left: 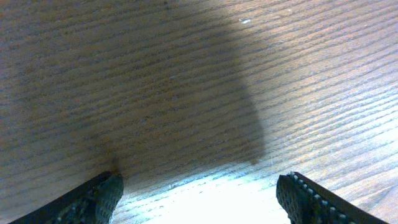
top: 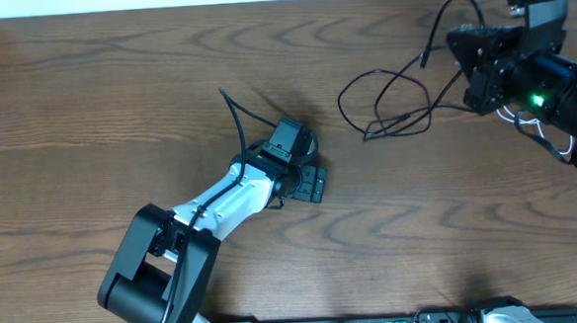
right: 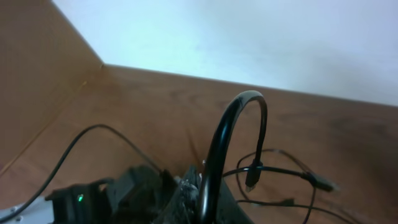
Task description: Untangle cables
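Overhead view: the brown wood-grain table (top: 88, 113) carries everything. At lower left the white-and-black left arm (top: 221, 200) reaches up toward the middle, and its left gripper (top: 307, 183) sits low over bare wood, well apart from either cord. In the left wrist view its two ribbed black fingertips (left: 99, 198) stand spread wide at the bottom corners, with only shadowed table between them and nothing held.

Right of centre lies the thin black cord (top: 396, 96), in several loose overlapping loops on the table. One end curves up toward the far edge, and other strands run rightward to the front of the right gripper (top: 465, 71). The right wrist view shows this cord with one end arching through the frame, and a small plug (right: 251, 177) hangs at that end.

At upper right is the black right arm (top: 520, 55) with a green light. Its jaws are shut, but I cannot tell whether they pinch the cord. A thin white cord (top: 555, 146) loops just below that arm, near the right edge.
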